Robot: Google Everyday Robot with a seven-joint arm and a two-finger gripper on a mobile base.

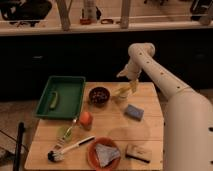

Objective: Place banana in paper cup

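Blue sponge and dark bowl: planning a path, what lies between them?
Bare tabletop only, in the camera view, between sponge and bowl; the gripper hovers above the paper cup.

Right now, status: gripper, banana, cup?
Gripper at table's far edge, above cup. Banana hanging just below gripper, not yet in cup. Bowl beside cup, sponge in front; neither blocking.

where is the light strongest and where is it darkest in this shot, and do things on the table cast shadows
Camera view: brightest along the pale counter strip at the top; darkest in the black band behind the wooden table. The blue rectangular sponge and dark brown round bowl cast only soft, faint shadows. The tool hangs over the small yellow banana at the small white paper cup, edges blurred together.
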